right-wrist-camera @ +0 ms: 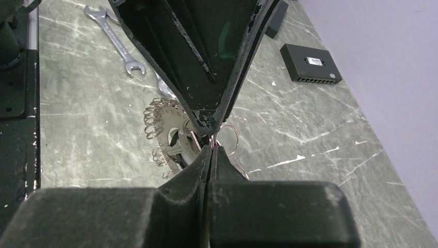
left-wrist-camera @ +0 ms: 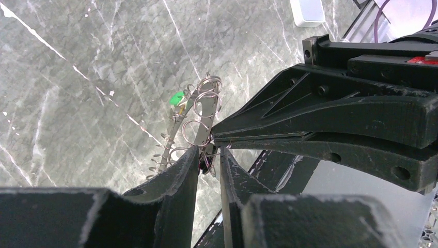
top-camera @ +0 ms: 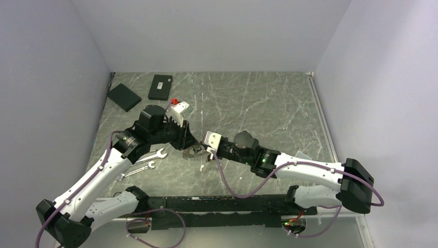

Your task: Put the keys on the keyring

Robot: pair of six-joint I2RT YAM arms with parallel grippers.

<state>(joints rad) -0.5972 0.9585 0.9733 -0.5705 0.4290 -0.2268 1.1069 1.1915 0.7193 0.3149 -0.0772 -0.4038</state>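
Note:
The keyring [top-camera: 195, 151] is held above the marble table between both grippers, its fringe of thin keys [right-wrist-camera: 155, 119] fanned out like gear teeth. A green tag [left-wrist-camera: 177, 98] and several small wire loops [left-wrist-camera: 206, 98] sit on the bunch. My left gripper [left-wrist-camera: 209, 152] comes in from the upper left; its fingers stand narrowly apart with a small dark piece and wire loops of the bunch between them. My right gripper [right-wrist-camera: 212, 149] is shut, pinching a thin wire ring just below the left gripper's tips [right-wrist-camera: 206, 121]. In the top view the two grippers [top-camera: 190, 144] [top-camera: 208, 153] meet tip to tip.
Two silver wrenches [top-camera: 150, 155] [top-camera: 137, 169] lie left of the bunch beside the left arm. Two flat black boxes [top-camera: 124, 96] [top-camera: 160, 87] sit at the back left, with a small red piece [top-camera: 174, 100] near them. Walls close the table on three sides.

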